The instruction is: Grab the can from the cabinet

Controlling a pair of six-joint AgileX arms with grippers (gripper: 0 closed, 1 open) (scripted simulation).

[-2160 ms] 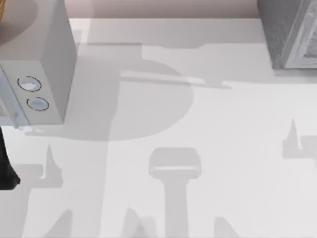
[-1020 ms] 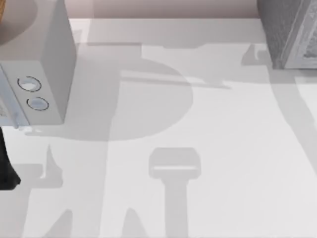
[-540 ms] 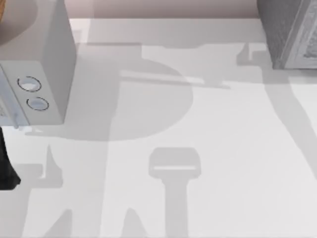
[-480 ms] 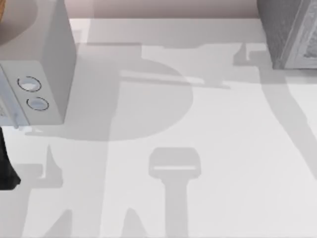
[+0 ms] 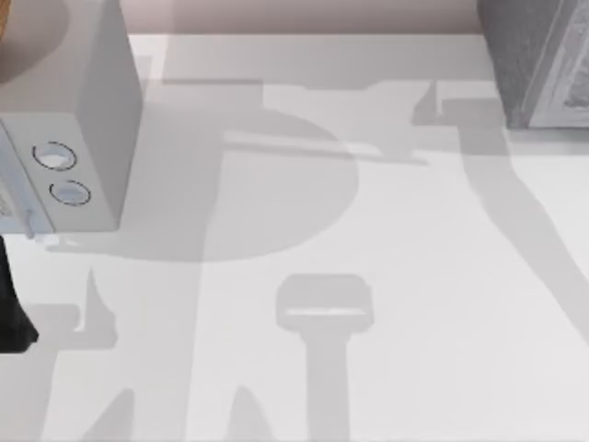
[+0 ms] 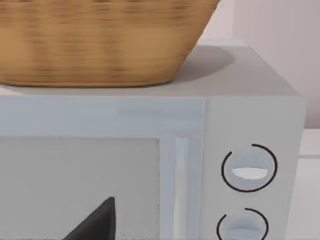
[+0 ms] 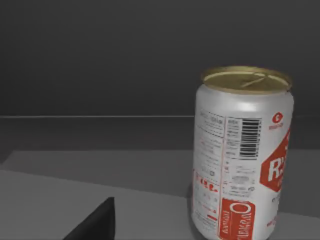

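The can (image 7: 242,155) is white with a red label and a gold lid. It stands upright on the floor of the cabinet's dark inside (image 7: 100,60), close in front of the right wrist camera. A dark part of my right gripper (image 7: 95,222) juts in beside the can, apart from it. In the top view the cabinet (image 5: 520,55) is the dark speckled box at the far right corner, with its pale front panel (image 5: 566,87) at the right edge. My left gripper (image 6: 97,222) hangs in front of the light grey box's door.
A light grey box with two round dials (image 5: 83,110) stands at the table's left, with a wicker basket (image 6: 100,40) on top of it. A dark piece of my left arm (image 5: 11,318) sits at the left edge. Arm shadows fall across the white tabletop (image 5: 386,276).
The right arm's shadow has stretched from the table's lower right up to the cabinet's side, then slid a little left. The left arm and the light grey box have not moved.
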